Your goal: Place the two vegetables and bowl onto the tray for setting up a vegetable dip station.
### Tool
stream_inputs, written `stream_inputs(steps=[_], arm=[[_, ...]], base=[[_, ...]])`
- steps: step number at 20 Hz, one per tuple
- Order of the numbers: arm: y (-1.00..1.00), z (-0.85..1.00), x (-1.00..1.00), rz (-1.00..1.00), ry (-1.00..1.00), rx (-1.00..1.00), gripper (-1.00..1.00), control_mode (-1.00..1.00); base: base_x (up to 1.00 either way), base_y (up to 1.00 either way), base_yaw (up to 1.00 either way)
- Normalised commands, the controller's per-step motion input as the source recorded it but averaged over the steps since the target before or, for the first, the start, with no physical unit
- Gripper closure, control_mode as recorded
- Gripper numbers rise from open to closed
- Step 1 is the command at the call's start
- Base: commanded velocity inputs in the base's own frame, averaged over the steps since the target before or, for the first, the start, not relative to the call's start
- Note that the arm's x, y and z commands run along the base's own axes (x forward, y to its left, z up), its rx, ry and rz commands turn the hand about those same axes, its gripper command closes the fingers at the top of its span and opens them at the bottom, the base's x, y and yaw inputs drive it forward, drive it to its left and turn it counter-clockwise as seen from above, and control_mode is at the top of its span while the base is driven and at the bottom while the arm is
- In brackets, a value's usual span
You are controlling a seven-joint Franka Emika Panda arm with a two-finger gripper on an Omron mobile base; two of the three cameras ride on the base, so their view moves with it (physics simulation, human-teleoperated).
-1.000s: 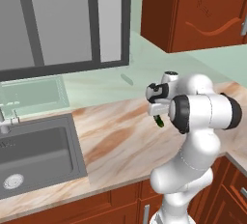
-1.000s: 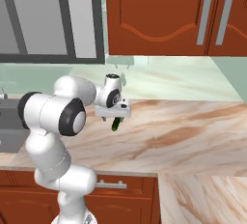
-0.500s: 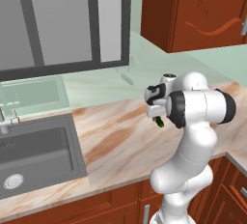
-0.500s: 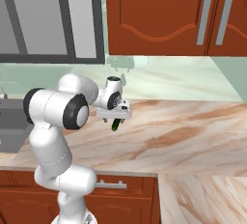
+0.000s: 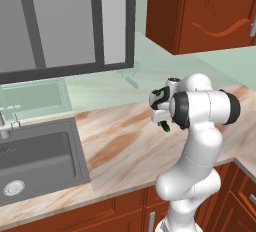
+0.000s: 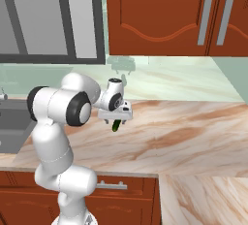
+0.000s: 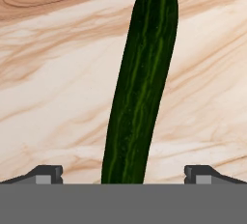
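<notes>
One of the vegetables, a slim dark green cucumber point(image 7: 140, 83), lies on the marble counter point(image 7: 53, 73). In the hand view it runs from between the two finger tips up to the top edge. My gripper point(image 7: 123, 175) is open, its fingertips point(image 7: 48, 174) wide apart on either side of the cucumber and not touching it. From the base cameras the gripper point(image 5: 162, 120) point(image 6: 115, 117) hangs just above the cucumber point(image 5: 165, 126) point(image 6: 115, 126), pointing down. The bowl and the tray are out of view.
A steel sink point(image 5: 35, 161) is sunk into the counter at the left. Red-brown wall cabinets point(image 6: 169, 15) hang above the back wall. The counter point(image 6: 193, 136) turns a corner toward the near right. A window point(image 5: 60, 21) is behind the sink.
The arm's elbow has shifted slightly upward. The gripper stays above the cucumber with its jaws as wide as before.
</notes>
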Motion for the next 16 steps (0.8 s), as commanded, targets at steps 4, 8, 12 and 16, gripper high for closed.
stream_inputs(steps=[4, 8, 12, 16], arm=[[0.00, -0.12, 0.03, 0.00, 0.00, 0.00, -1.00, -1.00], [0.00, -0.13, 0.00, 0.00, 0.00, 0.00, -1.00, -1.00], [0.02, -0.11, 0.02, 0.00, 0.00, 0.00, -1.00, -1.00], [0.00, -0.08, 0.04, 0.00, 0.00, 0.00, -1.00, -1.00]], base=[[0.00, 0.00, 0.00], [0.00, 0.00, 0.00], [0.00, 0.00, 0.00], [0.00, 0.00, 0.00]])
